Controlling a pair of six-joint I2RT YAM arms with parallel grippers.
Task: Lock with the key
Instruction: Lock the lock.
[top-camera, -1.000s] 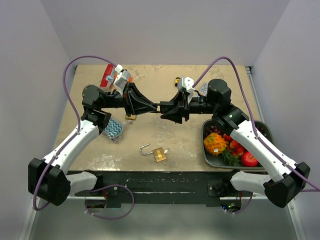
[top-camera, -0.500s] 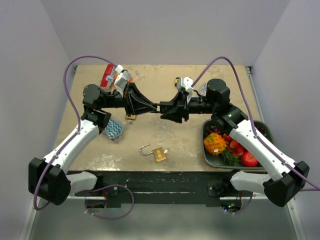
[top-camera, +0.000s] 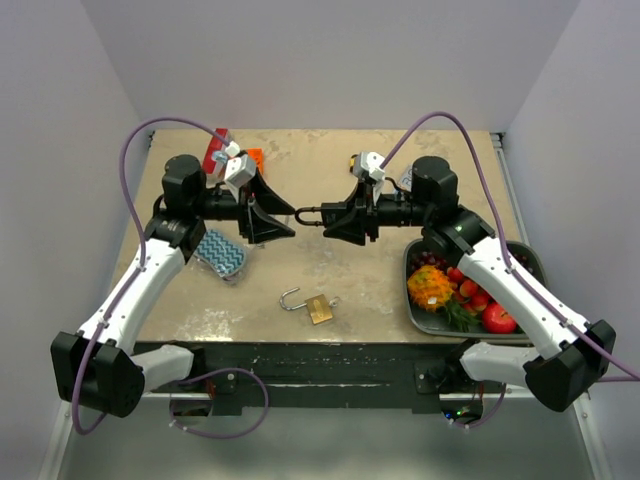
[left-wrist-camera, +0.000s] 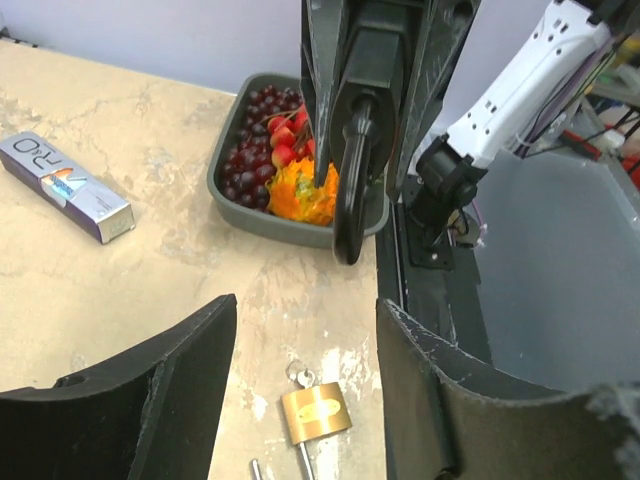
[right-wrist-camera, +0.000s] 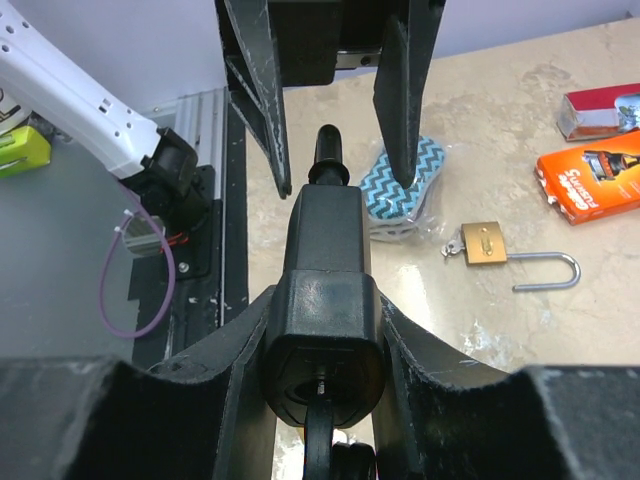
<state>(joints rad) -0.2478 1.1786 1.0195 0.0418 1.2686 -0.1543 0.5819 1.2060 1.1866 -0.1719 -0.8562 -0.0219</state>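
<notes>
Presently the right gripper (top-camera: 343, 218) clamps the body of a black padlock (right-wrist-camera: 325, 250), long axis level, shackle end aimed straight at the left gripper (top-camera: 280, 213), whose fingers stand apart, grasping nothing, just short of that shackle; a brass padlock (top-camera: 320, 310), shackle swung open, key (left-wrist-camera: 300, 377) at its end, lies on the table (top-camera: 400, 150) below both hands, about equally near each

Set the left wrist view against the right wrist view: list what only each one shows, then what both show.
Only the left wrist: the fruit tray and a silver-blue box lying on the table. Only the right wrist: the blue zigzag pouch, an orange box and a red box. Both: the black padlock held up in the right gripper, and a brass padlock lying on the table with its shackle open, a different one in each.
</notes>
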